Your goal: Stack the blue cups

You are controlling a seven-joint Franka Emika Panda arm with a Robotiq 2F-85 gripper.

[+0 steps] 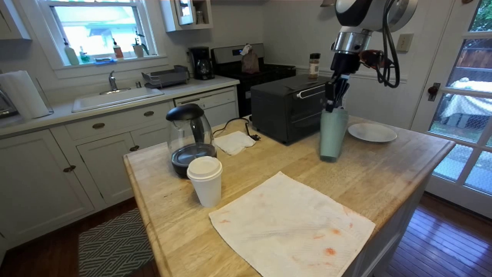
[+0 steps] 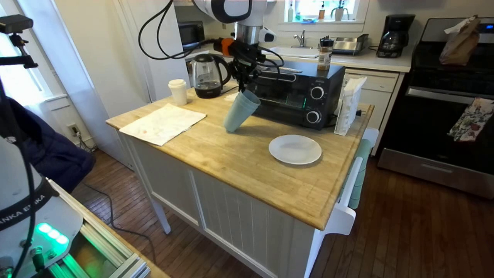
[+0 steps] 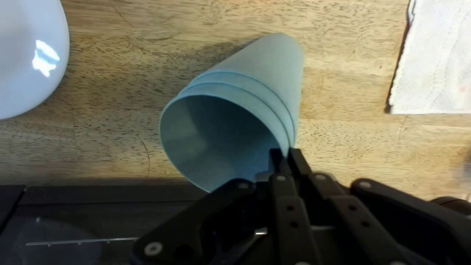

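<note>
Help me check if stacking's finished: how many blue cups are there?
3, nested in one tilted stack held in the jaws: outer cup, middle cup inside it, inner cup inside that. Any others would be hidden.

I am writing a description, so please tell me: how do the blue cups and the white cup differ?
Pose: the blue cups lean, pinched at the rim by the fingers; the white cup stands upright on the tabletop.
Count: the blue cups are nested, showing several rims; the white cup is single.
Top: the blue cups' mouth is open; the white cup wears a lid.
Both taper toward the base and show no handle.
</note>
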